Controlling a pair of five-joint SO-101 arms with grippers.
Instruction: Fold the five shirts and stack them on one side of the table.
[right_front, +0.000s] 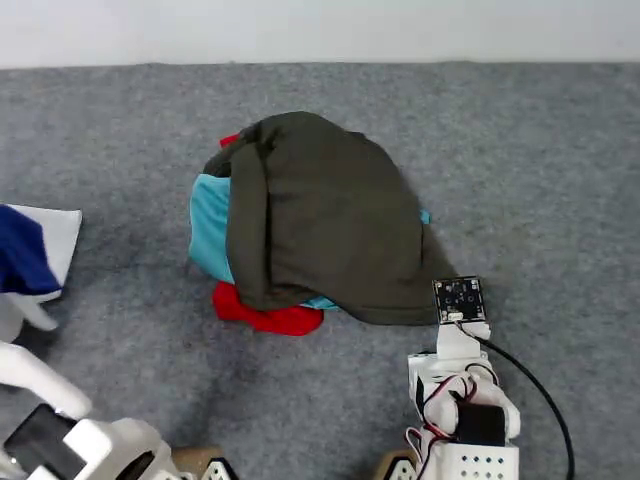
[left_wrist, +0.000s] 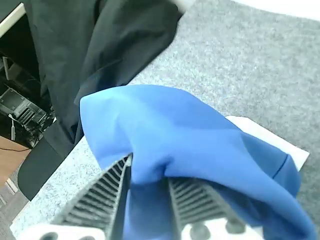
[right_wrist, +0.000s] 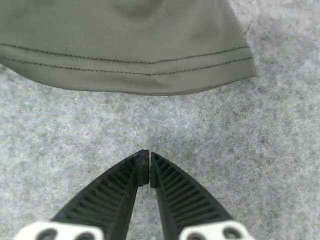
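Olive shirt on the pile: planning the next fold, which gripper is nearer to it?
Right. The right gripper is shut just short of the hem of the olive shirt; the left gripper is far off to the left, clamped on the blue shirt.

Shirts: five
Olive shirt (right_front: 320, 215): one
Teal shirt (right_front: 208, 232): one
Red shirt (right_front: 268, 317): one
Blue shirt (right_front: 22, 258): one
White shirt (right_front: 62, 232): one
Heap at centre of bench (right_front: 520, 150): three shirts
At 9 o'clock: two shirts
End effectors: two, the left end effector (left_wrist: 149, 172) and the right end effector (right_wrist: 148, 155)
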